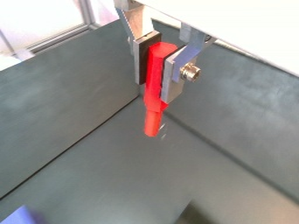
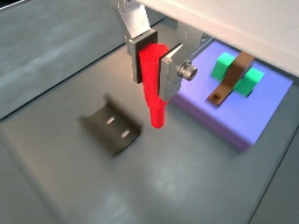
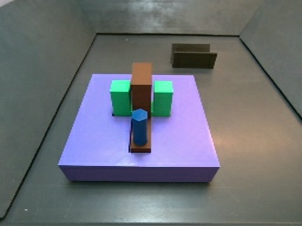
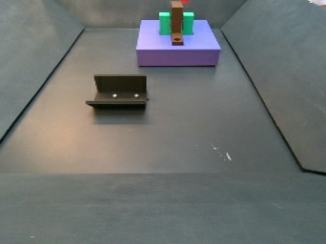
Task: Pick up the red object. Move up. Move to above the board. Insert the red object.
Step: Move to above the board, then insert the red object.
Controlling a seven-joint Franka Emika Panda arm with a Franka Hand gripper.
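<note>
My gripper (image 1: 156,74) is shut on the red object (image 1: 155,103), a thin bright red peg that hangs upright below the pads, clear of the grey floor. In another wrist view the gripper (image 2: 156,70) holds the red object (image 2: 151,87) between the fixture (image 2: 111,127) and the lavender board (image 2: 247,112), beside the board and not over it. In both side views the board (image 3: 177,141) (image 4: 197,53) lies flat, carrying two green blocks (image 3: 161,97) and a brown bar (image 3: 143,84), and in one of them a blue peg. The gripper and red object are out of both side views, but for a bit of the red object at the top edge of one.
The dark L-shaped fixture (image 3: 193,56) (image 4: 120,92) stands on the floor apart from the board. Grey walls enclose the floor on all sides.
</note>
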